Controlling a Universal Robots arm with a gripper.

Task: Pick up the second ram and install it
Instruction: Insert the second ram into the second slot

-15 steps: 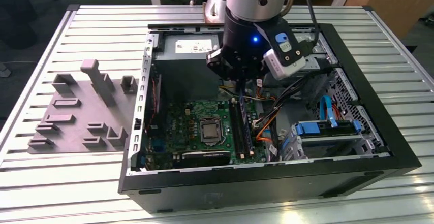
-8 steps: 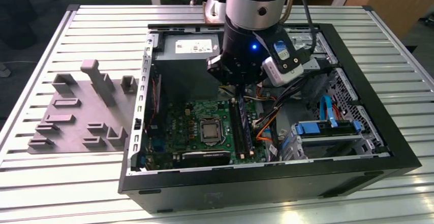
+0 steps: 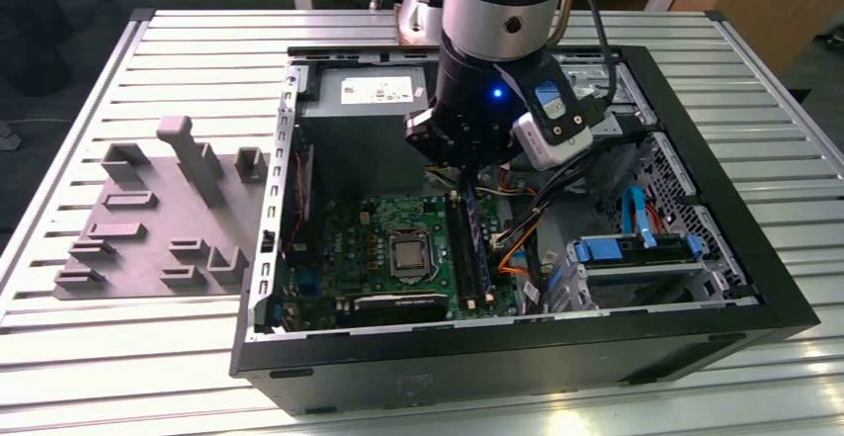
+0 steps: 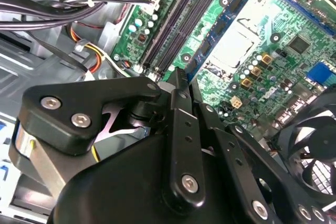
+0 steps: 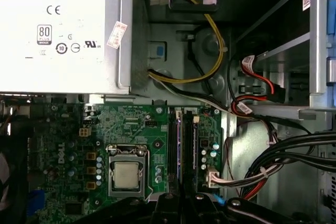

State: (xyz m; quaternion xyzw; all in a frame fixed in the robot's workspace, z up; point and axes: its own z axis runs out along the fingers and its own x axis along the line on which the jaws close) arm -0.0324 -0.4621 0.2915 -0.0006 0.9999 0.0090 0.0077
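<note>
Exterior view, worked from its left to its right:

- Grey fixture block (image 3: 152, 220) with upright posts was noted on the slatted counter (image 3: 106, 357), just beside the open computer case (image 3: 738, 288); no stick was seen lying on it
- Green motherboard (image 3: 356, 243) was seen flat on the case floor, with the processor socket (image 3: 410, 256) near its middle
- Long black memory slots (image 3: 469, 248) were seen to the socket's right in this view, with the claw (image 3: 464, 171) hung directly over their far end
- Blue drive cage (image 3: 633, 250) and cable bundle were noted close together at the exterior view's right

In the second wrist view the claw (image 4: 181, 80) was seen drawn narrow, its fingers (image 4: 177, 85) pressed close on a thin dark edge; this was judged to be the second ram (image 4: 182, 75), held upright above the slots (image 4: 173, 24), though little of it could be made out

In the first wrist view the slots (image 5: 181, 150) ran straight toward the claw (image 5: 181, 199)

Progress, as judged: pickup done, stick carried over the board and lined up; seating not yet confirmed, and contact with the slot could not be told
</note>
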